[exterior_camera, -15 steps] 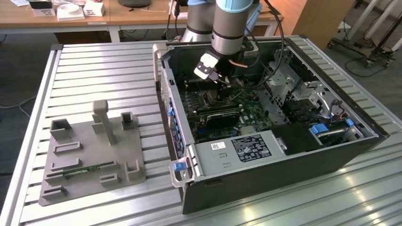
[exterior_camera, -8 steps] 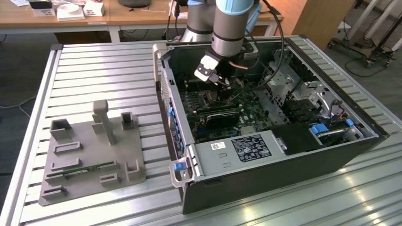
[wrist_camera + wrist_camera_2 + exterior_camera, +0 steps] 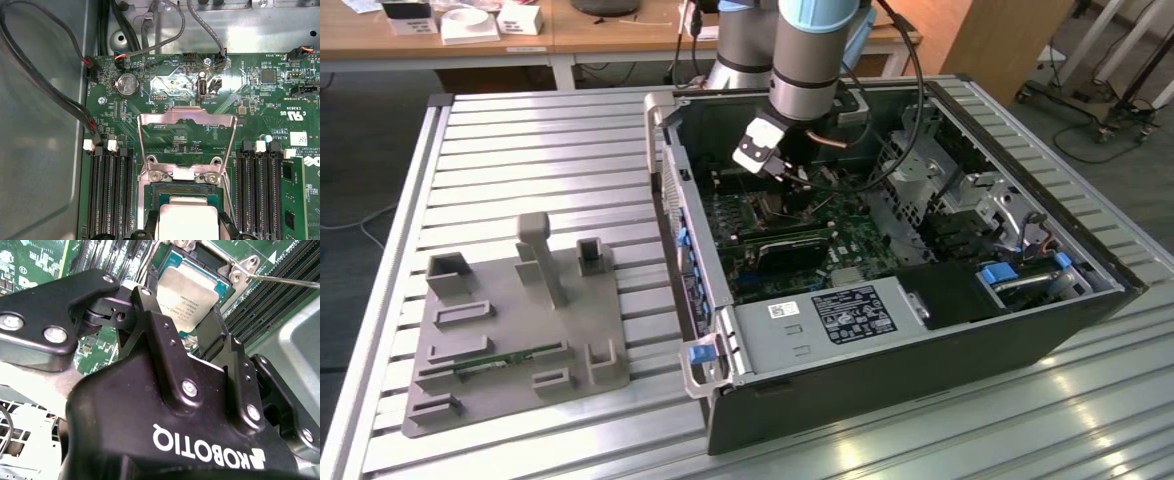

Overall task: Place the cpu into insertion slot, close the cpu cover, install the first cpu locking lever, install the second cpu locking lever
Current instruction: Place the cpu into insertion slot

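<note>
The cpu (image 3: 187,220), a flat silver-grey square, sits between my gripper's (image 3: 187,227) two black fingers (image 3: 159,330), which are shut on its sides. It hangs just over the insertion slot (image 3: 187,191), whose dark centre shows beyond the chip's far edge. The cpu cover (image 3: 187,120), a thin silvery frame with a large window, stands swung open beyond the slot, and green board shows through it. A thin wire locking lever (image 3: 282,279) sticks out beside the socket. In the exterior view my gripper (image 3: 774,168) reaches down into the open computer case (image 3: 894,340).
Long black memory slots (image 3: 110,195) flank the socket on both sides, with a fitted memory stick (image 3: 292,200). Black cables (image 3: 45,85) run along the case wall. A grey fixture block (image 3: 520,320) stands on the slatted table at the exterior view's left.
</note>
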### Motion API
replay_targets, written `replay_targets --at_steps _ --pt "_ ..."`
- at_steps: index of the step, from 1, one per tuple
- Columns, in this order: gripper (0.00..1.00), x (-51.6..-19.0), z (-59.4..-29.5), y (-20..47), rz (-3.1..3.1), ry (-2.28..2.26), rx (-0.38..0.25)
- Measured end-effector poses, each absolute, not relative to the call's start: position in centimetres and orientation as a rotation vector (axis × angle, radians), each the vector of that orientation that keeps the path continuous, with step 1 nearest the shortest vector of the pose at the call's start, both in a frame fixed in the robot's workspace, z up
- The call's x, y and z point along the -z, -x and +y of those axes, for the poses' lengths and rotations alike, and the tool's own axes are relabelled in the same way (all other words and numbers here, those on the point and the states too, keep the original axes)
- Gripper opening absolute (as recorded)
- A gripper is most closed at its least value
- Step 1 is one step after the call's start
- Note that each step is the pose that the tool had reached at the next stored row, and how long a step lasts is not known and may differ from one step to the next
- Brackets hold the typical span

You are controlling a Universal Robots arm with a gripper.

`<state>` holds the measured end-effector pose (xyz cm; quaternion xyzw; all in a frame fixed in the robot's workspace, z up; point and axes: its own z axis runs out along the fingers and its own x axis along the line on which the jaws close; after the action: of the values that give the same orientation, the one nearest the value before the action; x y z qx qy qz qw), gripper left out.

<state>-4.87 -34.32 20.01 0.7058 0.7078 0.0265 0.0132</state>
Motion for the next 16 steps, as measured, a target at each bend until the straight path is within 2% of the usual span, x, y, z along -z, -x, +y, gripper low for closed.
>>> replay_targets --at_steps 16 --pt "0.54 -19.16 -34.14 4.84 2.199 -2.206 -0.081"
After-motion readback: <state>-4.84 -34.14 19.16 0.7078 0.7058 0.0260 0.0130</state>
